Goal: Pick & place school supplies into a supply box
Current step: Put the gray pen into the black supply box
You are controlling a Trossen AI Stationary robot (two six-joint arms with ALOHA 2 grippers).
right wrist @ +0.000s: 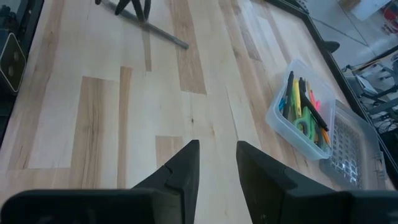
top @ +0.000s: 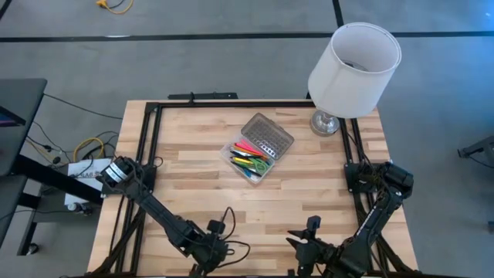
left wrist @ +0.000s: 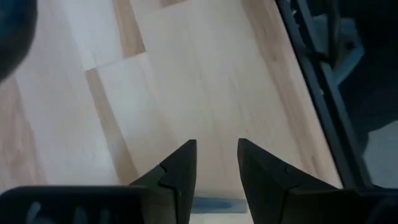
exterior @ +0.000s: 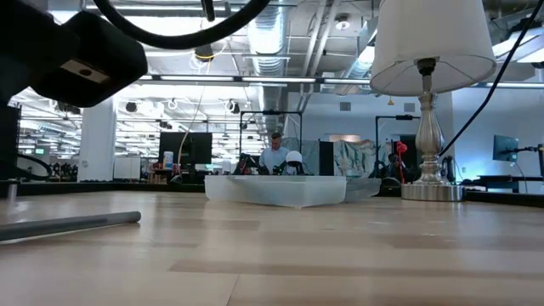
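The clear supply box (top: pixel 234 149) stands at the table's middle, its dotted grey lid (top: pixel 268 134) swung open toward the far side. Coloured pens and green-handled scissors (right wrist: pixel 303 112) lie inside it. A thin grey stick (right wrist: pixel 158 32) lies flat on the wood near the front left, also seen in the low view (exterior: pixel 72 225). My left gripper (left wrist: pixel 216 144) hovers open over bare wood near the front edge, close to that stick (top: pixel 218 255). My right gripper (right wrist: pixel 217 144) is open at the front right (top: pixel 302 245), with nothing between its fingers.
A white-shaded lamp (top: pixel 353 66) stands on its metal base (top: pixel 326 122) at the far right corner. A black frame rail (top: pixel 147 147) runs along the table's left, far and right edges. Bare wood lies between the box and both grippers.
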